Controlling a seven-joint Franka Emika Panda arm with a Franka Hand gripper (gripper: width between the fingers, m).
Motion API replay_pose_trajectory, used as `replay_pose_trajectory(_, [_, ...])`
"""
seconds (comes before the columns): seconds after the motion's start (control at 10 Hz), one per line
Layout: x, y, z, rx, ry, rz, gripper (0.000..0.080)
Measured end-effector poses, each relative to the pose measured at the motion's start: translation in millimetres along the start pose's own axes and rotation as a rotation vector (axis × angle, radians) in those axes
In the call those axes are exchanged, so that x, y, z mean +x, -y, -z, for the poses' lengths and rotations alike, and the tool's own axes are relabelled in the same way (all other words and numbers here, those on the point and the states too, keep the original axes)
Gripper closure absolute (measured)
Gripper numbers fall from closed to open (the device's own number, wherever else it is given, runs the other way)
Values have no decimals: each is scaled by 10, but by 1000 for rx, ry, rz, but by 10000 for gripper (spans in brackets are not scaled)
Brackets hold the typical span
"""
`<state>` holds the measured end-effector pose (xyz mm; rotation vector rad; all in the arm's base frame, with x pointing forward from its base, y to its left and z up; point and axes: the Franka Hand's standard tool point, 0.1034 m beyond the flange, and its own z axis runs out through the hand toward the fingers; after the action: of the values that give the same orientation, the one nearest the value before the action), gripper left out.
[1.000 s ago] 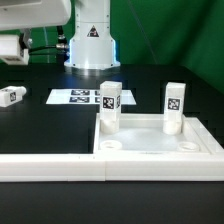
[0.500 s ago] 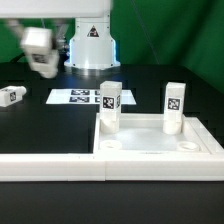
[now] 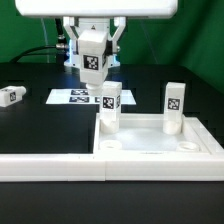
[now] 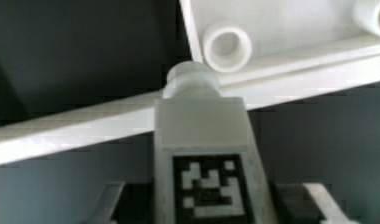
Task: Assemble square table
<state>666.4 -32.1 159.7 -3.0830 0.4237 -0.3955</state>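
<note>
The white square table top (image 3: 150, 148) lies at the exterior view's right, with two tagged legs (image 3: 109, 106) (image 3: 174, 108) standing upright in its far corner sockets. My gripper (image 3: 92, 48) is shut on a third white tagged leg (image 3: 95, 70) and holds it in the air, behind and above the far left standing leg. In the wrist view the held leg (image 4: 205, 130) sits between my fingers (image 4: 119, 200), pointing toward an open round socket (image 4: 228, 42) of the top (image 4: 320, 50). A fourth leg (image 3: 10, 96) lies on the table at the exterior view's left.
The marker board (image 3: 72, 97) lies flat behind the table top. A long white fence bar (image 3: 50, 165) runs along the front, touching the top's front side; it also shows in the wrist view (image 4: 62, 135). The robot base (image 3: 92, 15) stands at the back.
My gripper has swung from the exterior view's far left to the centre with the leg in it. It now hangs near the far left standing leg.
</note>
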Motion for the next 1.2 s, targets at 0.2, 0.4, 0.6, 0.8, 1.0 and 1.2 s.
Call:
replay_pose_trajectory(0.2, [-129,139,-55,27,-207,8,509])
replay_pose_trajectory(0.4, [-383,597,-156,97,-412,-4,509])
replay_pose_trajectory(0.6, [-542,922,-268,110,-393,-10,509])
replay_pose_trajectory(0.8, [-493,817,-265,95,-400,3,509])
replay_pose_trajectory(1.0, [-512,849,-276,93,-391,23,509])
replay_pose_trajectory(1.2, [-586,1171,-403,74,-275,199,509])
